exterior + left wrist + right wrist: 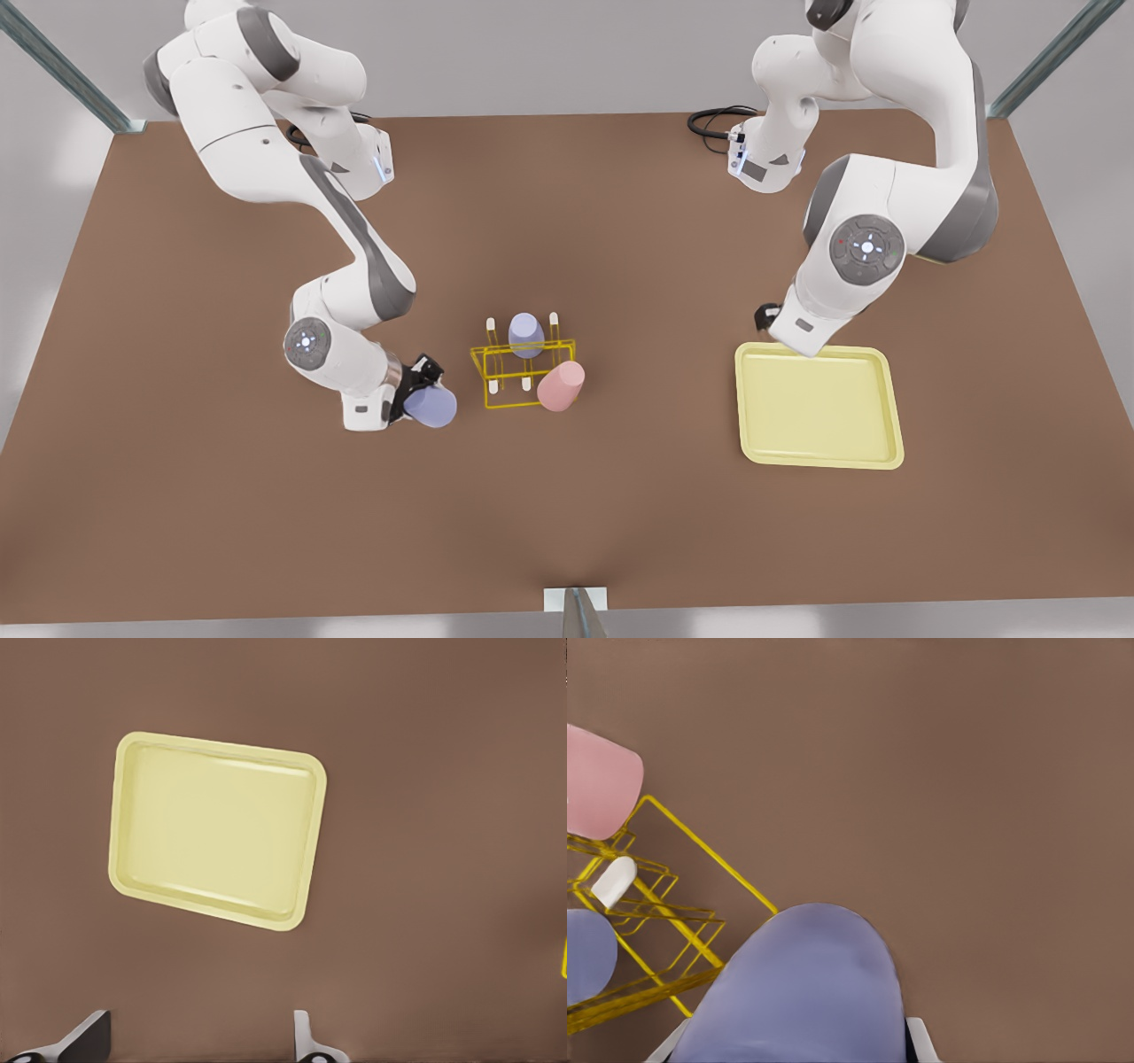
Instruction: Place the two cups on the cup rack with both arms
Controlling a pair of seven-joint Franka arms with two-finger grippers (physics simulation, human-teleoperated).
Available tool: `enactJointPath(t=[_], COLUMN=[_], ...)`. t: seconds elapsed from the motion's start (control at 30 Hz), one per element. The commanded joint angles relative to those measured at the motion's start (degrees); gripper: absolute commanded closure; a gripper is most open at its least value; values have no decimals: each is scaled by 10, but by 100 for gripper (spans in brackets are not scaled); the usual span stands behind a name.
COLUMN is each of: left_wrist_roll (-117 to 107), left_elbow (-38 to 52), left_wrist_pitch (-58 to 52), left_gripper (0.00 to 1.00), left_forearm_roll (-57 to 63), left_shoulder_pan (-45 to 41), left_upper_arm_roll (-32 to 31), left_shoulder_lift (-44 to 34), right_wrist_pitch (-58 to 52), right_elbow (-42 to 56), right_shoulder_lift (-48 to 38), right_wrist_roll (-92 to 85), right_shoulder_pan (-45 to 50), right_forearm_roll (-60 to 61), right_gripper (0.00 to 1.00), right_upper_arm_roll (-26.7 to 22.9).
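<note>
In the front view, the yellow cup rack (523,374) stands near the middle of the brown table (266,514). A lavender cup (525,335) sits upside down over a peg at the rack's far side, and a pink cup (560,386) sits tilted over a peg at the corner nearer the front view's right. The right gripper (423,381), just beside the rack on the front view's left, has its fingers closed on a second lavender cup (431,407), held apart from the rack. The left gripper (767,315) hangs at the far edge of a pale-yellow tray (819,454) on the front view's right, well apart from the rack; the tray holds nothing.

In the left wrist view, the tray (120,828) lies flat on the table with a bare inside. The left gripper's fingers (84,1038) stand wide apart, gripping nothing.

In the right wrist view, the held lavender cup (799,992) sits between the right gripper's fingers (921,1041). Beyond it the rack (664,930) carries the pink cup (598,780) and the other lavender cup (585,952), with a bare white-tipped peg (613,881) between them.
</note>
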Motion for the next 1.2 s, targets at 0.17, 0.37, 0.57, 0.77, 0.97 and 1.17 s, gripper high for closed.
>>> enactJointPath(t=[0.17,0.37,0.57,0.77,0.97,1.17], left_wrist_roll=[241,241,241,241,233,233], left_elbow=[0,1,5,9,12,13], left_wrist_pitch=[-27,-22,-22,-23,-23,-23], left_gripper=[0,0,0,0,0,0], left_forearm_roll=[-1,1,1,1,1,1], left_shoulder_pan=[0,0,0,0,0,0], left_upper_arm_roll=[0,0,0,1,1,0], left_shoulder_lift=[0,3,5,7,7,7], right_wrist_pitch=[-19,-53,-53,-52,-52,-53], right_elbow=[29,52,52,56,68,67], right_shoulder_lift=[15,15,22,27,48,61], right_wrist_roll=[2,-16,-17,-16,-18,-17], right_shoulder_pan=[17,12,15,26,33,36], right_forearm_roll=[21,45,54,53,49,46], right_gripper=[20,20,20,20,20,20], right_upper_arm_roll=[10,17,35,40,39,39])
